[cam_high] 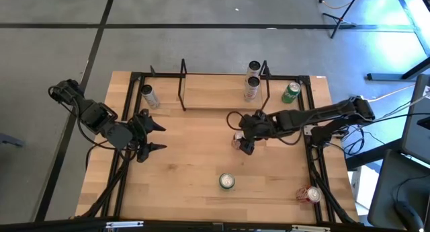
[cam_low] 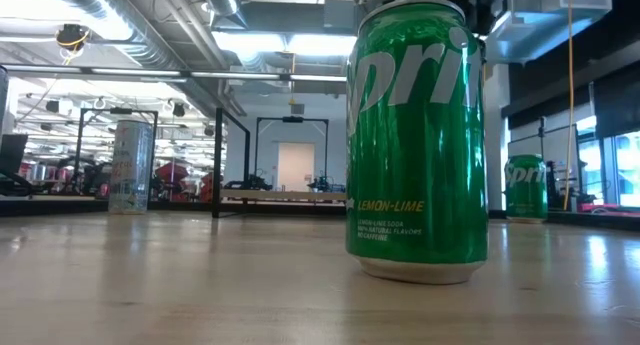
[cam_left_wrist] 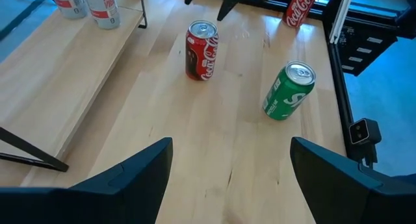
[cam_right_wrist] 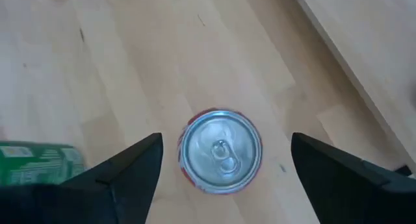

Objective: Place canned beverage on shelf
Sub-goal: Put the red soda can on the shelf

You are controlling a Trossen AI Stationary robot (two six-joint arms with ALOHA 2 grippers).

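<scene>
While your right end effector (cam_right_wrist: 221,169) hangs spread wide directly over the upright red can (cam_right_wrist: 221,150) at the centre of the overhead frame, gripping nothing, drop straight down so both fingers straddle the can evenly before closing. Keep clear of the green can (cam_high: 227,181) lower in that frame. The shelf (cam_high: 222,92), holding two cans already, waits at upper centre. Your left end effector (cam_high: 153,136) idles open at left, empty.

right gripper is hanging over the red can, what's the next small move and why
Probably lower the right gripper straight down around the red can. Its fingers are open and the can stands upright between them, seen top-on, so nothing is gripped yet. The shelf has room left.
</scene>
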